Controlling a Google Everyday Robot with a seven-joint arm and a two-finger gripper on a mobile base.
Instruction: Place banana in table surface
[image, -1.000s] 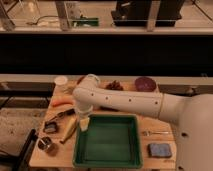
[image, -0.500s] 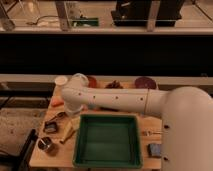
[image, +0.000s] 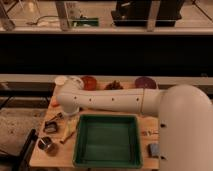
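The pincer (image: 73, 119) sits low under the bend of the white arm (image: 112, 101), just off the left edge of the green tray (image: 107, 118). It is mostly hidden by the arm. Its jaws stand spread, and nothing can be seen pinched between them.

The one camera view looks down on a wooden desk (image: 60, 156). The banana (image: 68, 134), pale and slim, appears to lie flat on the desk just beside the tray's left wall and right below the pincer. Whether the two touch cannot be told.

The placing step is still to come. The next move would call for lowering the open pincer to grasp the banana.

Counted:
- one banana
- one tray
- one orange carrot (image: 53, 104)
- one metal cup (image: 47, 145)
- one white cup (image: 61, 80)
- one reddish dish (image: 90, 81)
- one purple dish (image: 145, 82)
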